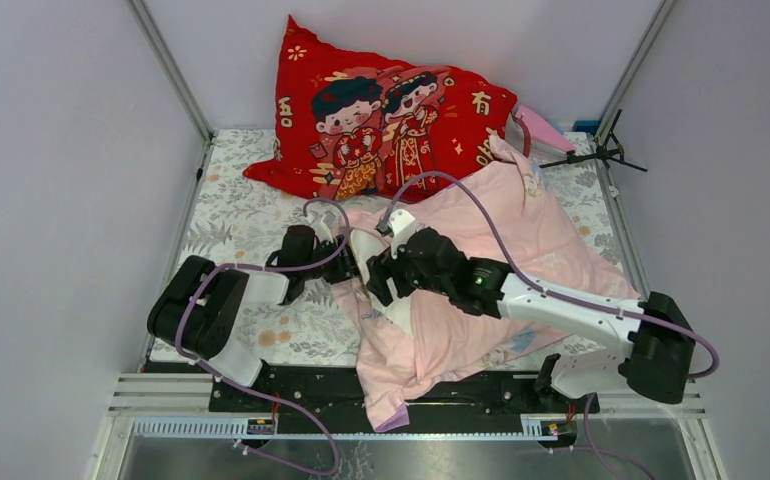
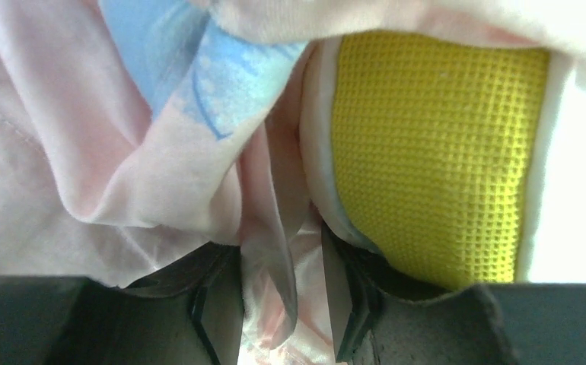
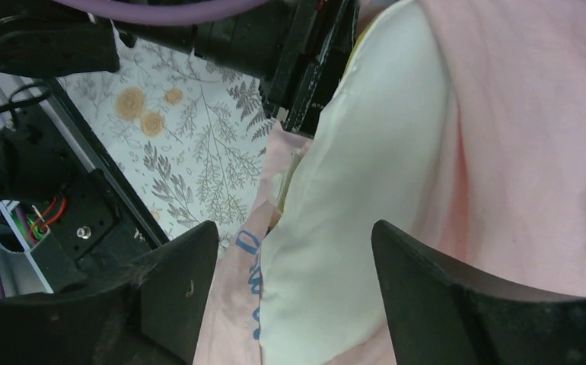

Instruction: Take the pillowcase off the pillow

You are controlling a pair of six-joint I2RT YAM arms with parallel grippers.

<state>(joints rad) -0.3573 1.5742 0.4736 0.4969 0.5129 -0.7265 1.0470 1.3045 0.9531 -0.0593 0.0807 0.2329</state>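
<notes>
The pale pink pillowcase (image 1: 531, 235) lies crumpled across the middle and right of the table, its open end hanging over the front edge. The cream pillow (image 1: 394, 312) pokes out of it between the two grippers. In the left wrist view my left gripper (image 2: 281, 247) is partly open around a fold of the pillowcase (image 2: 84, 152), next to the pillow's yellow mesh edge (image 2: 434, 152). My right gripper (image 3: 294, 232) is open, its fingers wide apart over the pillow's bare corner (image 3: 351, 190) and the pillowcase (image 3: 518, 152). From above, the left gripper (image 1: 349, 262) and right gripper (image 1: 379, 280) sit close together.
A big red cushion (image 1: 381, 125) with a cartoon couple leans on the back wall. A floral cloth (image 1: 241, 225) covers the table. A small black stand (image 1: 601, 155) and a pink item (image 1: 546, 130) sit at the back right. The left arm's black wrist (image 3: 305, 46) is close ahead of the right gripper.
</notes>
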